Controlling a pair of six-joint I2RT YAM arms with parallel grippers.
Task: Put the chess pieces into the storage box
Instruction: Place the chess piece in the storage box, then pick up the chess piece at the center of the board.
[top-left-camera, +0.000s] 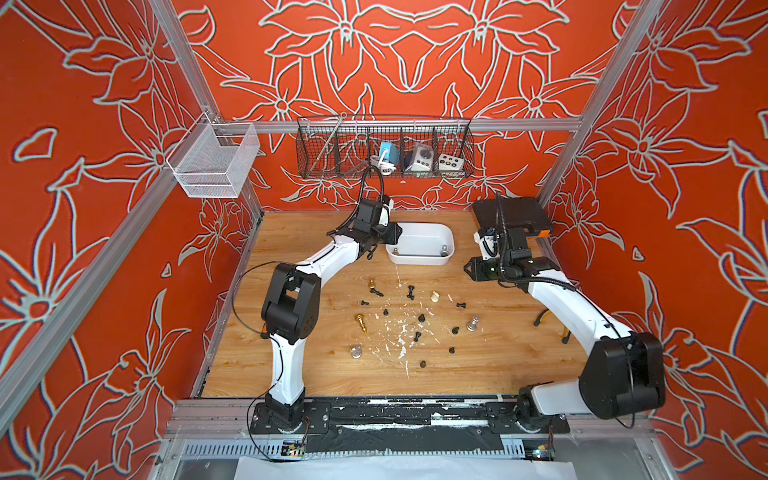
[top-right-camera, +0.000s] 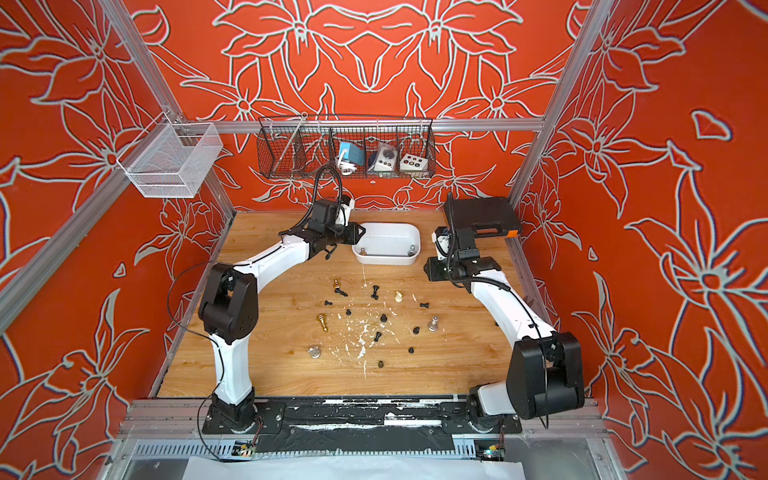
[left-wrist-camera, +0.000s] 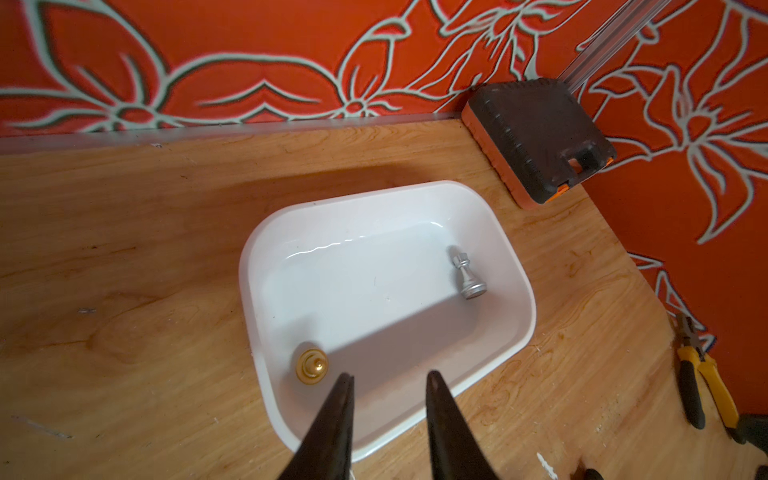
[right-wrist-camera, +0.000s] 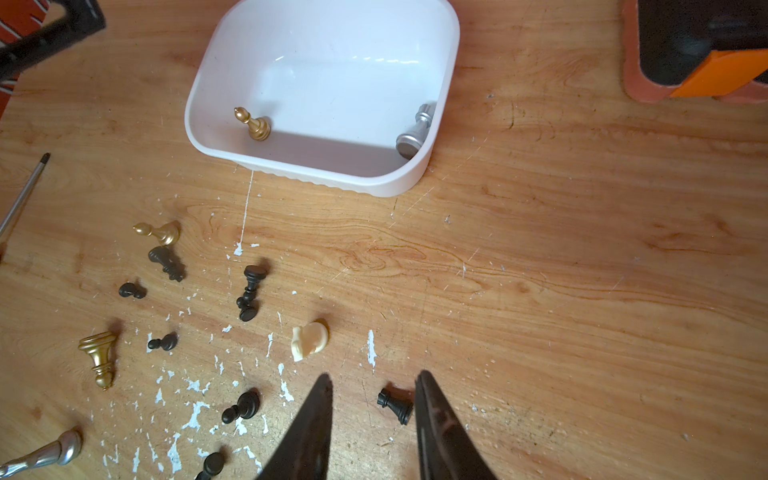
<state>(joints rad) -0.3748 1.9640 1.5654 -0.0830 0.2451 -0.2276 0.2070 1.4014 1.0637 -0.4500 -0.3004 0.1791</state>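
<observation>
**Left pincer** (left-wrist-camera: 388, 376): two tapered black fingers, parted a little with nothing between them, poised over the near rim of the white box (left-wrist-camera: 365, 212). This position is judged suited to dropping a piece in. A gold piece (left-wrist-camera: 311, 365) stands upright on its round base inside the box, just beside one fingertip

**Right pincer** (right-wrist-camera: 375, 374): likewise narrowly parted and empty, hovering above the desk (right-wrist-camera: 540, 249). A small black piece (right-wrist-camera: 395, 405) lies on its side below the gap and is a likely next pick

**Box**: a shallow tub of smooth, glossy plastic with rounded corners and a plain rim. Its low wall lets pieces be lowered in from above. A silver piece (left-wrist-camera: 467, 276) with a metallic sheen rests near the corner away from the gold one, and whether it leans on the wall cannot be told for sure

**Chess pieces** (top-left-camera: 421, 318): most lie scattered on the desk in front of the box, apart from it. They include small matt black turned figures, many toppled, a cream piece (right-wrist-camera: 309, 340) on its side, and larger gold and silver ones

**Desk**: wood-grain board, scratched and flecked with white chips. A ribbed black case (left-wrist-camera: 540, 141) with orange trim sits in the far corner and yellow-handled pliers (left-wrist-camera: 717, 388) lie at the edge; neither belongs to the task
</observation>
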